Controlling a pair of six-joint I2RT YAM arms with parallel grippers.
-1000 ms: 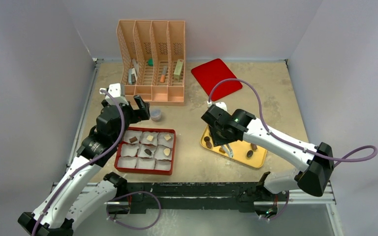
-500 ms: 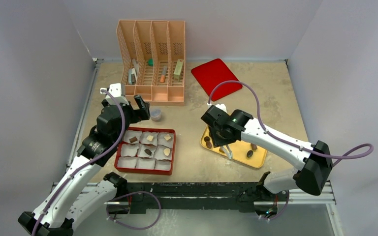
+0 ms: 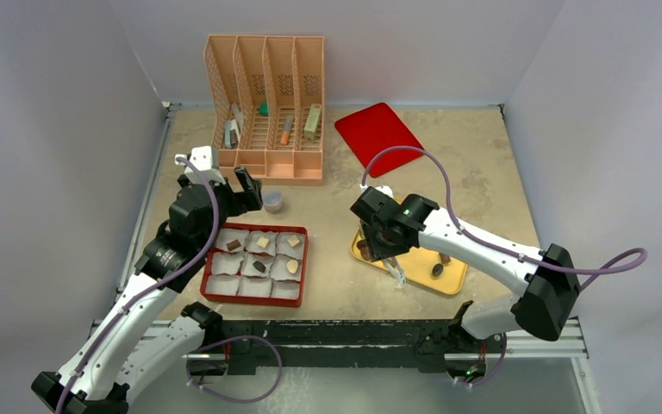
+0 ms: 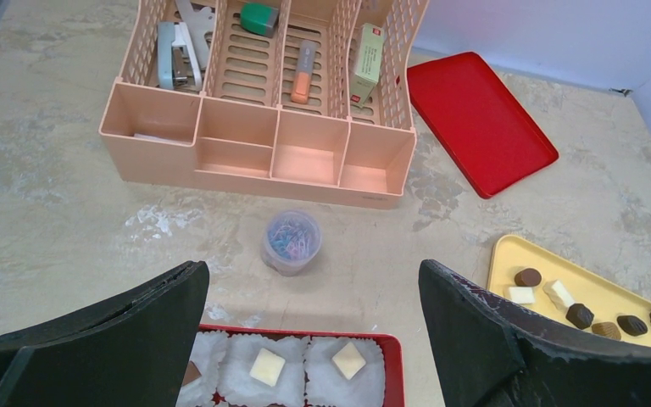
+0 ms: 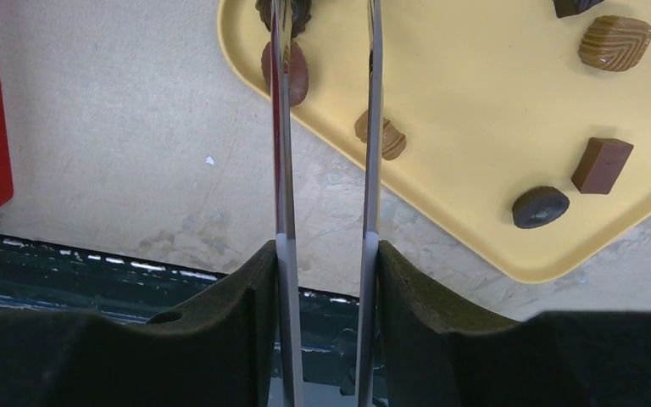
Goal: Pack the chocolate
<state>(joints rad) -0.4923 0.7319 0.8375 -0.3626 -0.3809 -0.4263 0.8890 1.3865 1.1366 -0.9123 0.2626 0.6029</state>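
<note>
1. Steel tweezers (image 5: 280, 170) were clamped at their base between the padded fingers of the right gripper (image 5: 325, 254). The two thin blades stood spread, running side by side with a clear gap between them.
2. Loose chocolates (image 5: 614, 41) lay on the yellow tray (image 5: 475, 127), under and to the right of the blades.
3. One red-brown oval (image 5: 292, 75) lay against the left blade, partly behind it. A tan ribbed piece (image 5: 387, 140) lay behind the right blade, showing on both sides of it.
4. A brown square block (image 5: 602, 164) and a dark round piece (image 5: 541, 206) rested well apart from the tweezers, near the tray's rim.
5. More chocolates sat in white paper cups (image 3: 224, 283) inside the red box (image 3: 303, 254), well apart from the tray.
6. The left gripper (image 4: 314, 288) hovered over the far edge of that box, jaws wide apart and holding nothing.
7. The blade tips ran off the top edge of the right wrist view, so whether they pinched anything could not be told.
8. From above, the right arm covered the tray's left end and the tips.
9. The left wrist view cut the box off at its bottom edge, showing only its far row of cups.
</note>
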